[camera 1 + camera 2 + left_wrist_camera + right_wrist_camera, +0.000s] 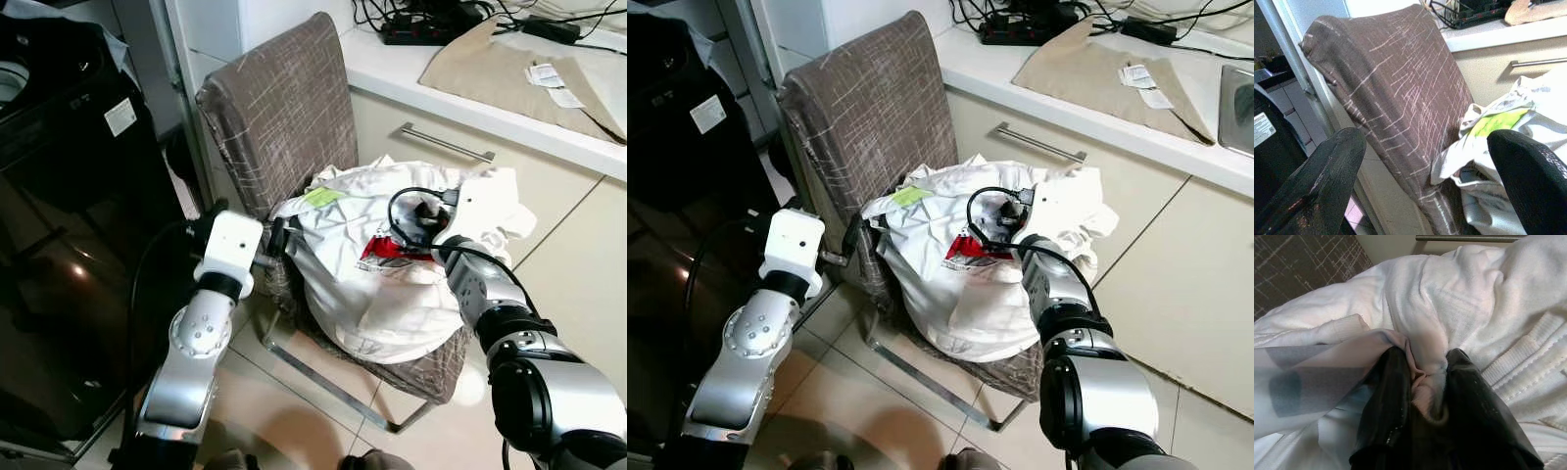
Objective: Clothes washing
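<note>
right gripper [1427,396] pinching a fold of the white clothes [392,294] heaped on the chair [284,117].
left gripper [1425,181] is spread wide, just left of the pile beside the chair back. the heap covers the seat, near the surface [392,73] with a cabinet handle [446,142] behind it.

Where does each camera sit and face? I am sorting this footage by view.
Eye views: on the head, looking down at the chair with white clothes; both silver arms show.
Left wrist view: along the open left gripper, at the chair back.
Right wrist view: along the right gripper, shut on clothes.
All share the clothes.
</note>
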Controlling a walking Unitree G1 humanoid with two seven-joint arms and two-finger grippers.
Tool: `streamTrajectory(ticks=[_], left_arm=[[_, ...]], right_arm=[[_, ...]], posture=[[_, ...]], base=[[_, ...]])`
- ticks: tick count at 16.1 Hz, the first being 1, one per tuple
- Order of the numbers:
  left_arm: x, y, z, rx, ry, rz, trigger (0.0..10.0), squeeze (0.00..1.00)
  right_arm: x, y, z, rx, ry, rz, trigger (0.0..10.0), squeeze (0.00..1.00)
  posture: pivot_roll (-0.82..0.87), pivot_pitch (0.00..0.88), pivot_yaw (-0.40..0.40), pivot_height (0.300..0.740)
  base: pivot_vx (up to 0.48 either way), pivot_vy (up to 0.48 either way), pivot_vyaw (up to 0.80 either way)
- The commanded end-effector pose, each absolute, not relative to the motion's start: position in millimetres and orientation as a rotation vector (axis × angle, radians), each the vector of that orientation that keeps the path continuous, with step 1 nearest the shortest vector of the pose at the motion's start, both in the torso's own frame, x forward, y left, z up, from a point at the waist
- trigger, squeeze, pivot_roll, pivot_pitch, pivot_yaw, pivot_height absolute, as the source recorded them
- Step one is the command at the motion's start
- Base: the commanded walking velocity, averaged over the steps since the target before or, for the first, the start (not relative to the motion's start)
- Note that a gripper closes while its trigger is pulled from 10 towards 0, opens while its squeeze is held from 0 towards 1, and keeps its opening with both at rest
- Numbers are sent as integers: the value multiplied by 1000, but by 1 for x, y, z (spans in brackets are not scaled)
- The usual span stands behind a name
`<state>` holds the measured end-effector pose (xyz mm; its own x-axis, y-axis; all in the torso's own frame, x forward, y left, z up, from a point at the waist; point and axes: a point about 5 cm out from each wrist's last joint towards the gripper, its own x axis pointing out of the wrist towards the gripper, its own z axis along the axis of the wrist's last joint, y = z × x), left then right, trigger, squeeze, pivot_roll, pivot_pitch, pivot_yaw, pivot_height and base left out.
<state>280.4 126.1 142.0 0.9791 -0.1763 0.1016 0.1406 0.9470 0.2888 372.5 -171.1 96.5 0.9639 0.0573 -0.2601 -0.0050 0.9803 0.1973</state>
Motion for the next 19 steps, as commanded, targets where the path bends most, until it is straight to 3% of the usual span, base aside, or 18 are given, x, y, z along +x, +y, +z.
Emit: streamTrajectory(ticks=[1, 8, 14, 19], left_arm=[[281, 120, 140, 301, -127, -190, 10000, 0], [297, 119, 149, 306, -169, -187, 10000, 0], [302, 116, 149, 306, -184, -206, 10000, 0], [300, 113, 147, 305, -189, -222, 10000, 0]], right_arm=[[371, -160, 91, 229, 322, 72, 0, 0], [404, -142, 204, 58, -116, 231, 0, 0], [403, -140, 229, 101, -202, 266, 0, 0], [392, -166, 197, 106, -114, 148, 0, 0]], posture=[[40, 65, -64, 740], [25, 10, -45, 740], [10, 0, -39, 740], [9, 0, -40, 740]], base=[[0, 0, 0], [0, 0, 0], [0, 0, 0], [0, 0, 0]])
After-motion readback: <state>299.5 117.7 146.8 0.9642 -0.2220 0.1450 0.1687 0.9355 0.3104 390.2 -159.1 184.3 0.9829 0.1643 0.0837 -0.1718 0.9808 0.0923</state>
